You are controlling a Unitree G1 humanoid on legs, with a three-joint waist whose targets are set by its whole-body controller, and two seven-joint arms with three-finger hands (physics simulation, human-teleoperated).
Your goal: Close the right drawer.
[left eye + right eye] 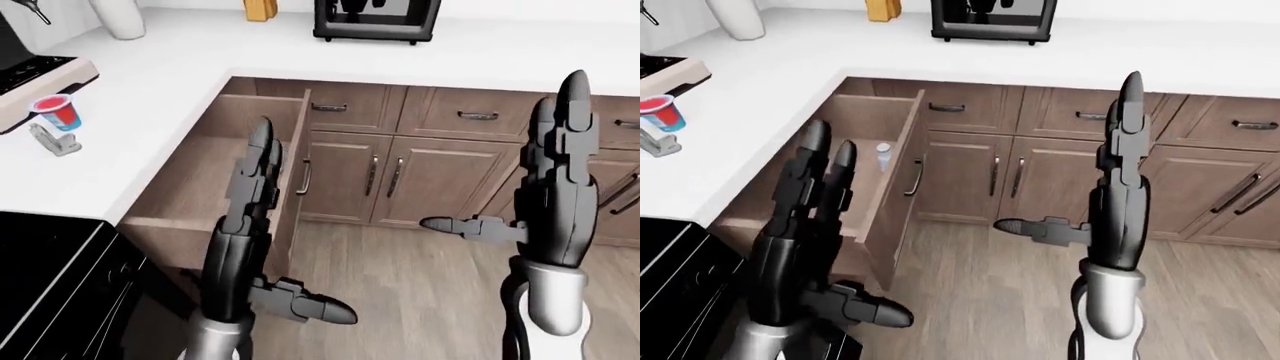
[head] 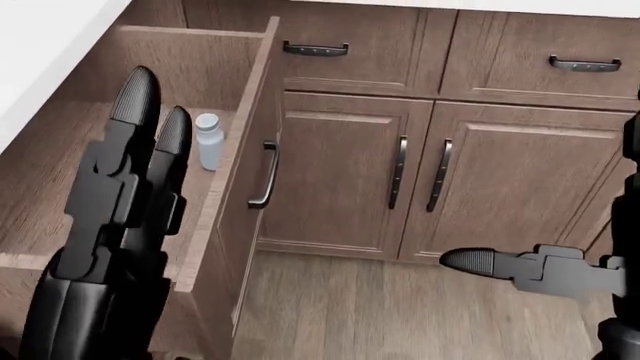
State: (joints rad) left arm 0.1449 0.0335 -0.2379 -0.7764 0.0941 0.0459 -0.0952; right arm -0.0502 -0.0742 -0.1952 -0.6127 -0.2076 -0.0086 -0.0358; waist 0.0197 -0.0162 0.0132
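The wooden drawer [image 2: 238,225] stands pulled far out from under the white counter [image 1: 150,127] at the left of all views. Its front panel with a dark handle [image 2: 263,176] faces right. A small white bottle [image 2: 208,140] stands inside it. My left hand [image 1: 248,206] is open, fingers pointing up, and is held over the drawer's open box without touching it. My right hand [image 1: 550,195] is open and raised well to the right of the drawer, thumb pointing left. Both hands are empty.
Closed cabinet doors [image 1: 400,180] and closed drawers [image 1: 475,114] line the far wall beside the open drawer. A black stove [image 1: 50,262] is at bottom left. A red cup [image 1: 60,112], a metal piece [image 1: 55,141] and a black appliance [image 1: 375,19] sit on the counter. Wooden floor [image 1: 420,300] lies below.
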